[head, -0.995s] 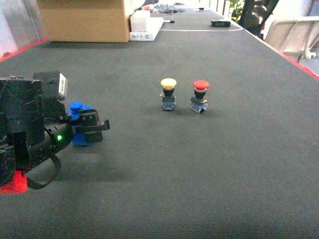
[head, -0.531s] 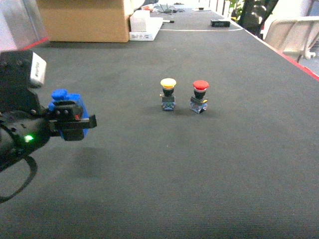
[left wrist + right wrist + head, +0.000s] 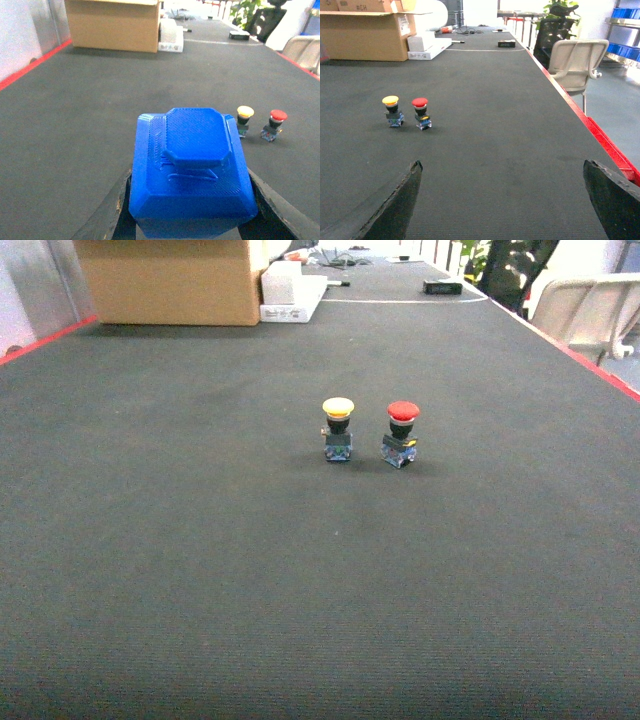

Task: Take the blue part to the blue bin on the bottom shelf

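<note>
The blue part (image 3: 192, 170), a chunky blue block with an octagonal raised top, fills the lower middle of the left wrist view. My left gripper (image 3: 190, 200) is shut on it, one dark finger pressed against each side, and holds it above the dark table. In the right wrist view my right gripper (image 3: 502, 172) stands open over bare table with nothing between its fingers. Neither gripper nor the blue part shows in the head view. Blue bins on shelves are in view at the top right of the right wrist view.
A yellow push-button (image 3: 338, 428) and a red push-button (image 3: 402, 433) stand side by side mid-table. A cardboard box (image 3: 170, 280) and a white box (image 3: 292, 290) sit at the far end. Red tape edges the table (image 3: 600, 365). A beige chair (image 3: 575, 60) stands off the right side.
In the head view my left arm, with the blue part in its gripper, rose and drew back to the left until it left the frame. The two push-buttons have not moved.
</note>
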You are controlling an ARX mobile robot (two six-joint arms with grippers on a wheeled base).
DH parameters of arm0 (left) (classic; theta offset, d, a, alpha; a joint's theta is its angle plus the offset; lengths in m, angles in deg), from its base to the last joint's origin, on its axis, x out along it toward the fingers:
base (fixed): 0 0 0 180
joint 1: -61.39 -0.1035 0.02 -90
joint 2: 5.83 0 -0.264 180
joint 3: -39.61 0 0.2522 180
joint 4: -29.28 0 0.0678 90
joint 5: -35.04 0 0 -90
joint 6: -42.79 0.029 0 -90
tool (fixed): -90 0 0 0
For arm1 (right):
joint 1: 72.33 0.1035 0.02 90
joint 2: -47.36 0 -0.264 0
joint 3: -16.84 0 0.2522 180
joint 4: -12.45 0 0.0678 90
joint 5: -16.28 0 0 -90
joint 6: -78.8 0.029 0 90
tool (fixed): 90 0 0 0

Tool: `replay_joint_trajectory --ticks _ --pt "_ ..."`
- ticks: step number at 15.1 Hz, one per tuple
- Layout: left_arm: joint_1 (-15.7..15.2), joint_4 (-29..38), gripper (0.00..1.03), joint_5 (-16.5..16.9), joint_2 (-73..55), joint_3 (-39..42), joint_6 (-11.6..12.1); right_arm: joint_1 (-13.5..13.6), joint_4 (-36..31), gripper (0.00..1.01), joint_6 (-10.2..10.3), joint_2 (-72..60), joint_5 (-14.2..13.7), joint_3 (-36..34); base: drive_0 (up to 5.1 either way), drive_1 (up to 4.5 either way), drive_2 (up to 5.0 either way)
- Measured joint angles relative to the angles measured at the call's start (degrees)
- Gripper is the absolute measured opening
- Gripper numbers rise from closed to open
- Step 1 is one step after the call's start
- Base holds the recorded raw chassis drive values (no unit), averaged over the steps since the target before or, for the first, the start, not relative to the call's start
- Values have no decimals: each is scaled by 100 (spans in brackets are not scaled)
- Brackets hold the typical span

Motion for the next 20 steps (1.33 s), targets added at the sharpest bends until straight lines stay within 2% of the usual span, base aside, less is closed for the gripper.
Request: replay_joint_trajectory --ticks 3,6,17,20 --pt "59 -472 44 -116 533 68 -151 0 -2 98 0 0 0 0 0 0 0" --pt "96 -664 44 -249 651 70 -162 0 -2 98 0 0 2 0 0 0 0" --pt "96 -658 44 -251 638 70 -162 0 0 98 0 0 2 0 0 0 0" --pt "96 -662 44 -251 649 70 -162 0 -4 98 0 0 2 0 10 -413 432"
